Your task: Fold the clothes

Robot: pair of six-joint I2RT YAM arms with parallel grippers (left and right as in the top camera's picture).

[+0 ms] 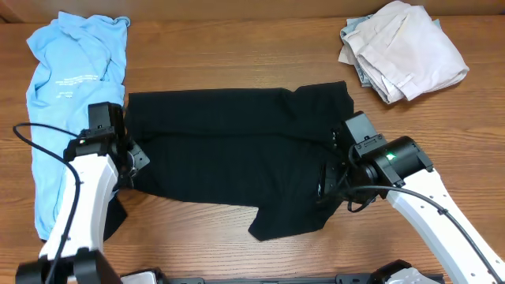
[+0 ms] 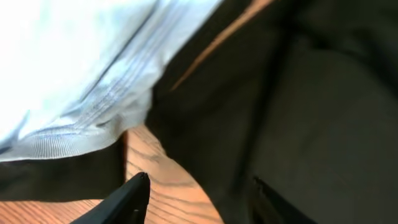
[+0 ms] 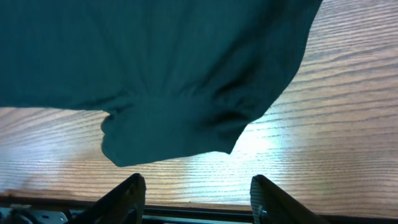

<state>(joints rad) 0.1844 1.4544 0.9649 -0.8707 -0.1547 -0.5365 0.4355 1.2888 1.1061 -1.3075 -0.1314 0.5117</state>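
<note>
I read the large plain black fabric garment (image 1: 237,150) lying flat on the wooden counter (image 1: 237,63), spread for folding. Left pincer (image 2: 199,180) and right pincer (image 3: 196,180) stand apart, empty, at opposite edges, placed to grasp.

White arms (image 1: 426,209), black pincer fingers (image 3: 124,199), maybe green light (image 1: 389,157)

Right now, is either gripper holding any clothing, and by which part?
Nothing is gripped. The right gripper is open short of the black garment; the left gripper is open at its edge.
</note>
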